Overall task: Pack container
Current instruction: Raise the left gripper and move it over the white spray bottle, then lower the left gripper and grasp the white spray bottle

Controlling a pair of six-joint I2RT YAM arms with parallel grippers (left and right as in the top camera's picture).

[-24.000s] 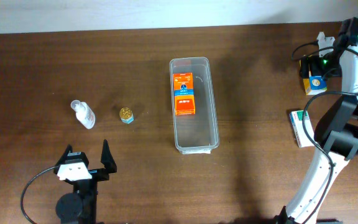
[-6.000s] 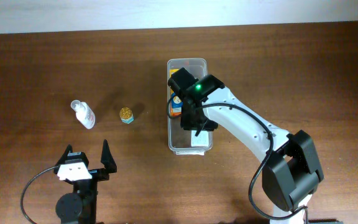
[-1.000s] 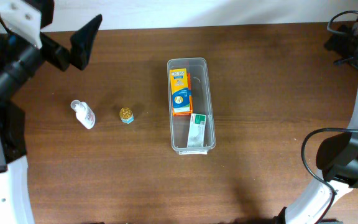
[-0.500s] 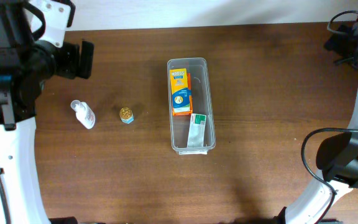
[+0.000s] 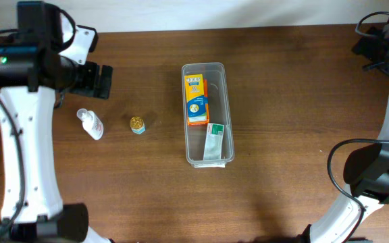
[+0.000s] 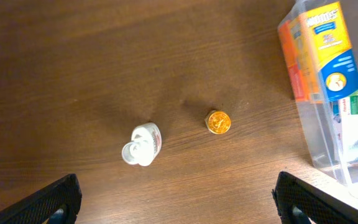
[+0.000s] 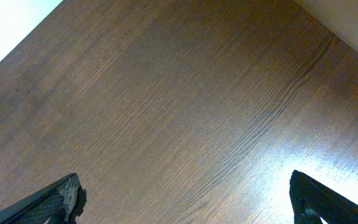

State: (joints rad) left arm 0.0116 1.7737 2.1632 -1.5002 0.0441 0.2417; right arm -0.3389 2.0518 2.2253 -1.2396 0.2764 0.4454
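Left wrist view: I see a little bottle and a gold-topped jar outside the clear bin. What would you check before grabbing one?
1. Left pincer open: ok.
2. Lined up over one item: not ok; it hangs between the bottle and the jar.
3. Bottle and jar apart, nothing touching them: ok.
4. Room left in the container beside the orange box and green-white box: ok.
5. Right pincer away from the container: ok.
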